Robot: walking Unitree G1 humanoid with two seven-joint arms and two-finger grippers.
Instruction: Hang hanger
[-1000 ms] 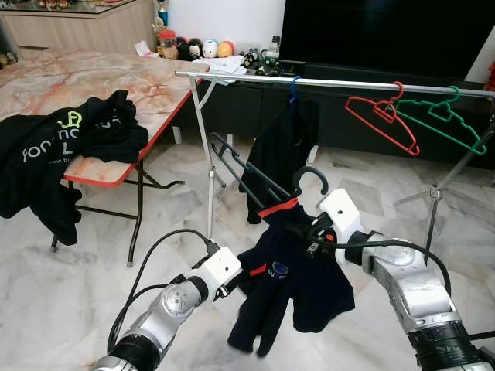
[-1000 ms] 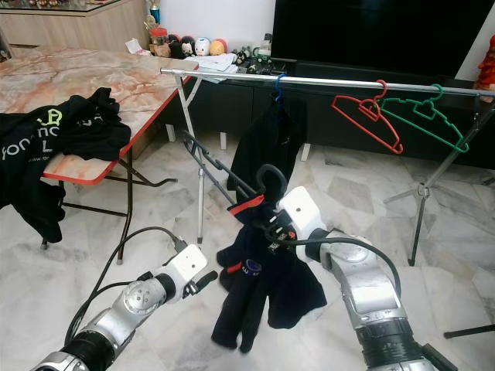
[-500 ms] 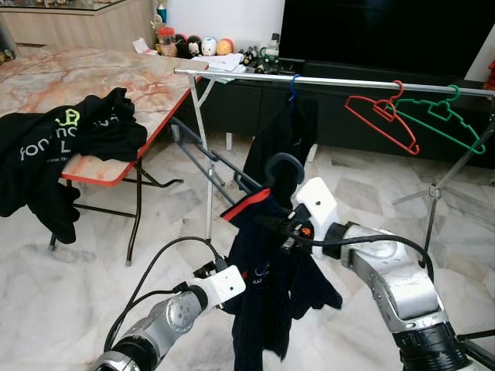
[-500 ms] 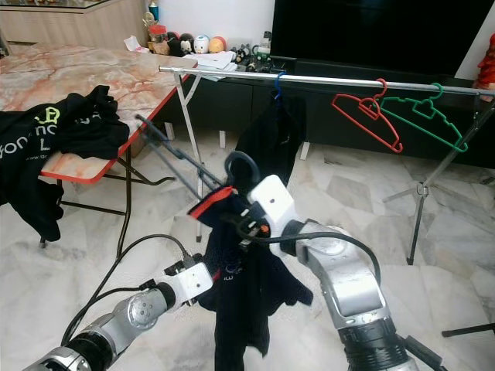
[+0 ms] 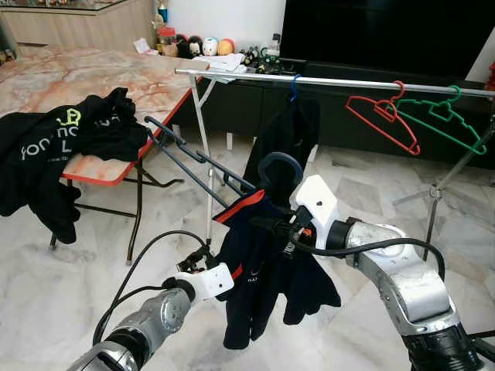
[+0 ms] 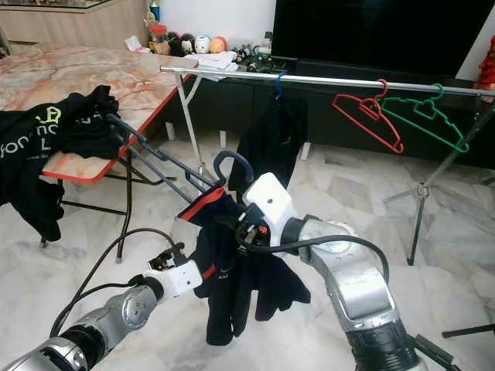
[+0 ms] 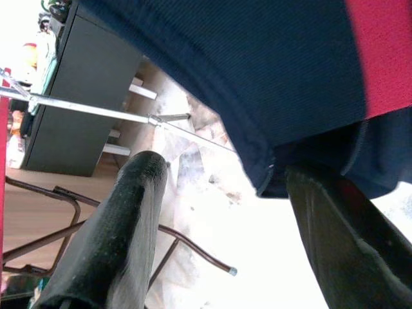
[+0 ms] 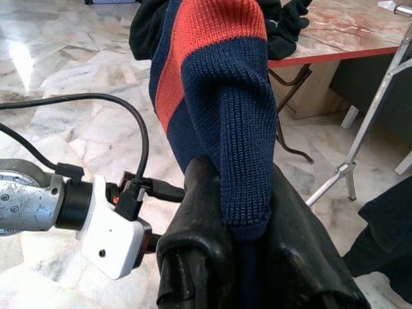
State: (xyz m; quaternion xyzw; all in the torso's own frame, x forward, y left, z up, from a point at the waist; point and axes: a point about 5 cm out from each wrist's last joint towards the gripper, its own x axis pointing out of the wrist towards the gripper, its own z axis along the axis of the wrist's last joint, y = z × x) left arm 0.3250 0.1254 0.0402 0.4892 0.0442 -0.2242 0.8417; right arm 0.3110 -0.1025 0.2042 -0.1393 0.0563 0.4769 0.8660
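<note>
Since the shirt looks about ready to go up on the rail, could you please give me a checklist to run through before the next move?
1. Right gripper shut on shirt collar: ok.
2. Hanger hook free above the collar, below the rail: ok.
3. Rail free between the hung black shirt and red hanger: ok.
4. Left gripper jaws open beside the shirt, not gripping: ok.
5. Shirt seated properly on hanger: cannot tell.
</note>
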